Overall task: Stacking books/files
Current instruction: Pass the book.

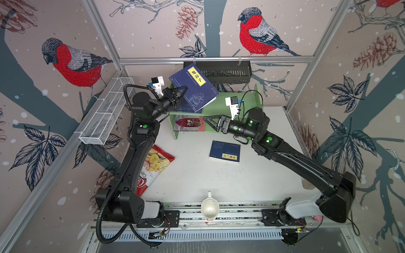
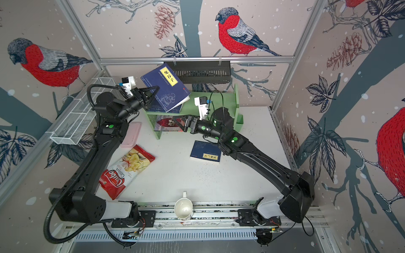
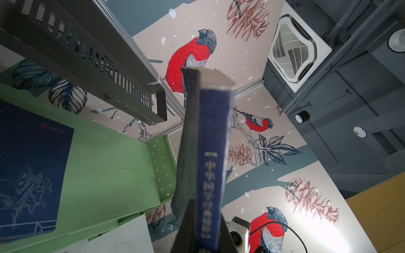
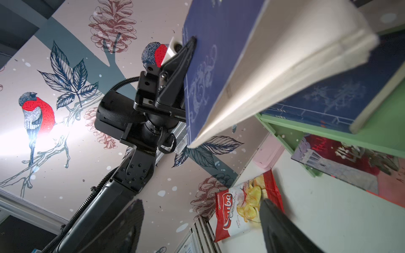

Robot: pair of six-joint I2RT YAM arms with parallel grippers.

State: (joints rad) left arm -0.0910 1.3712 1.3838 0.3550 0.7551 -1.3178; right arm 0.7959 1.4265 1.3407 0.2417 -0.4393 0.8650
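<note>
My left gripper (image 1: pixel 182 94) is shut on the spine edge of a navy-blue book (image 1: pixel 194 86) with a yellow label, holding it tilted in the air above the green shelf (image 1: pixel 219 105). The left wrist view shows that book's spine (image 3: pixel 210 153) between the fingers. A second navy book (image 1: pixel 188 108) lies flat on the shelf top beneath it. A pink-and-red book (image 1: pixel 189 123) lies under the shelf. A third navy book (image 1: pixel 225 151) lies flat on the table. My right gripper (image 1: pixel 207 121) stands open and empty in front of the shelf, near the pink-and-red book.
A red crisp bag (image 1: pixel 155 166) lies at the left, partly under the left arm. A pink flat case (image 2: pixel 131 133) lies beside the shelf. A white cup (image 1: pixel 210 208) stands at the front edge. There is a wire basket (image 1: pixel 105 114) on the left wall and a black slotted tray (image 1: pixel 223 72) on the back rail.
</note>
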